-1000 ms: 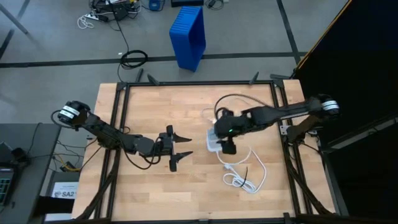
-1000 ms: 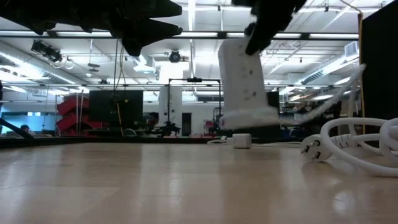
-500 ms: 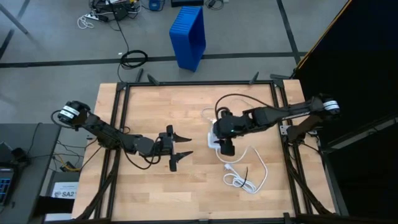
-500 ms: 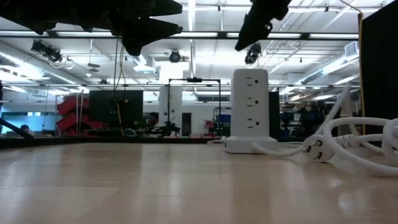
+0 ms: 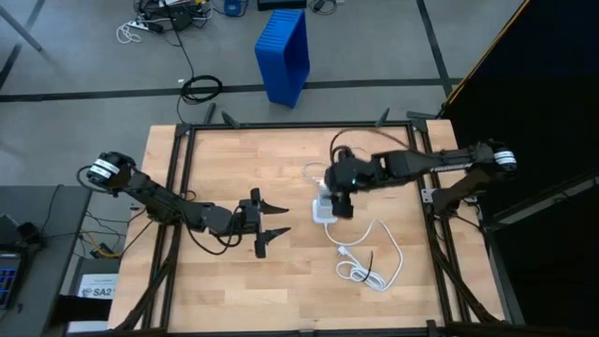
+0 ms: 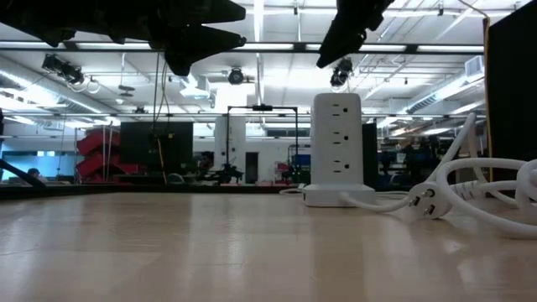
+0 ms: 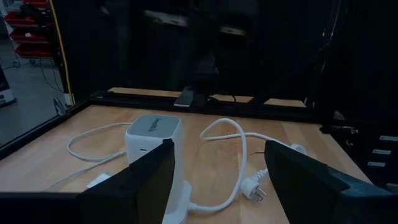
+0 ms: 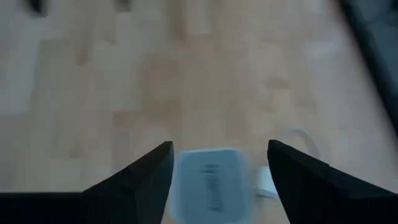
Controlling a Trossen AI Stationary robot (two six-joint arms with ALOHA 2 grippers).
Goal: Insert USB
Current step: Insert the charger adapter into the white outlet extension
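A white outlet tower [image 5: 321, 214] [image 6: 337, 147] stands upright on its base on the wooden table. My right gripper [image 5: 339, 208] [image 6: 346, 38] hangs open just above the tower's top [image 8: 211, 183], clear of it. The USB, a thin white cable [image 5: 312, 172] [image 7: 87, 140], lies slack on the table on the tower's far side. Its plug end I cannot make out for sure. My left gripper [image 5: 271, 226] [image 7: 217, 180] stands open and level above the table's middle, pointing toward the tower from the left.
The tower's thick white cord [image 5: 379, 255] lies in loops toward the near right, its pronged plug [image 6: 424, 201] [image 7: 258, 188] on the wood. A black frame [image 5: 299, 124] rims the table. A blue bin [image 5: 284, 54] stands on the floor beyond the far edge.
The tower hung tilted and clear of the table in my right gripper. It now stands upright on its base. My right gripper has let go of it, risen above its top and drawn a little toward the table's far edge.
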